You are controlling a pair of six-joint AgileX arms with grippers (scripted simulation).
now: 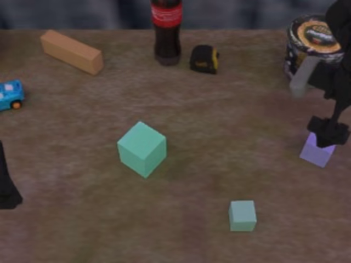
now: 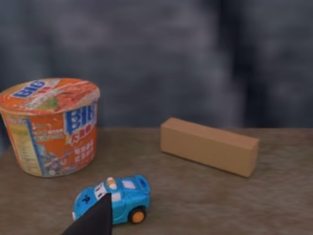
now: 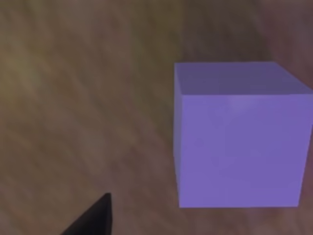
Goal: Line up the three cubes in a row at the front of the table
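On the brown table (image 1: pixel 219 109), a large teal cube (image 1: pixel 142 148) sits left of centre. A small pale teal cube (image 1: pixel 242 215) lies nearer the front, right of centre. A lavender purple cube (image 1: pixel 318 153) rests near the right edge. My right gripper (image 1: pixel 328 131) hangs just above and behind the purple cube, partly covering its top. It is open. In the right wrist view the purple cube (image 3: pixel 239 142) stands free on the table, apart from the one dark fingertip (image 3: pixel 100 215) that shows. My left gripper (image 1: pixel 6 192) is parked at the left edge, open and holding nothing.
Along the back stand a long tan block (image 1: pixel 72 51), a cola bottle (image 1: pixel 166 30), a black-and-yellow tape measure (image 1: pixel 204 58) and a dark round tub (image 1: pixel 310 46) beside my right arm. A blue toy car (image 1: pixel 10 95) sits at the left, with an orange noodle cup (image 2: pixel 51 125) behind it.
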